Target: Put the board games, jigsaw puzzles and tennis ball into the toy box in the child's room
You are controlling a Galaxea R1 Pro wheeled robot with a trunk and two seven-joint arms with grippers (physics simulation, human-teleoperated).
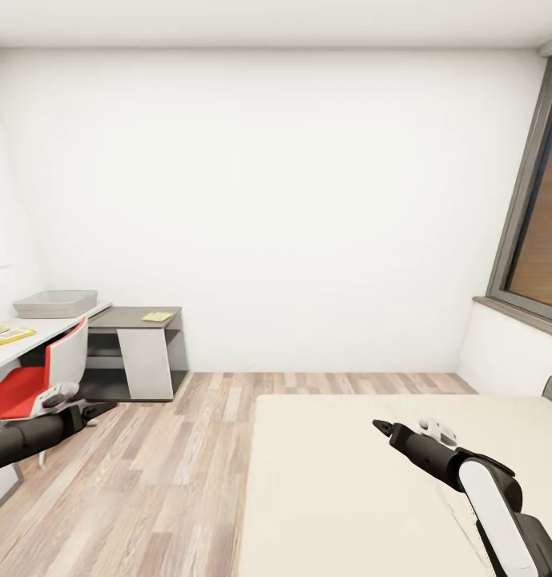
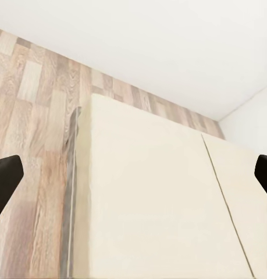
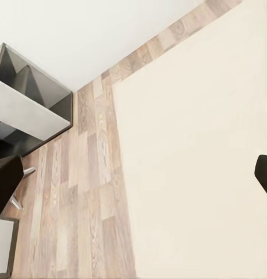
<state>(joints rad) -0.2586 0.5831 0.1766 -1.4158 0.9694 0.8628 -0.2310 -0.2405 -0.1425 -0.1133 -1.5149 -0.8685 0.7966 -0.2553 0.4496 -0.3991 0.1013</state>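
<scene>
Both end effectors, left point(image 1: 99, 409) and right point(image 1: 380, 425), are spread and empty; the bed point(image 1: 340, 481) games must next be sought.

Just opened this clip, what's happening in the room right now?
Nothing is being handled. Both arms are held out with empty, open grippers: the left gripper over the floor near the red chair, the right gripper above the bare bed. The toy box sits on the table at left, with a puzzle on the lower section.
</scene>
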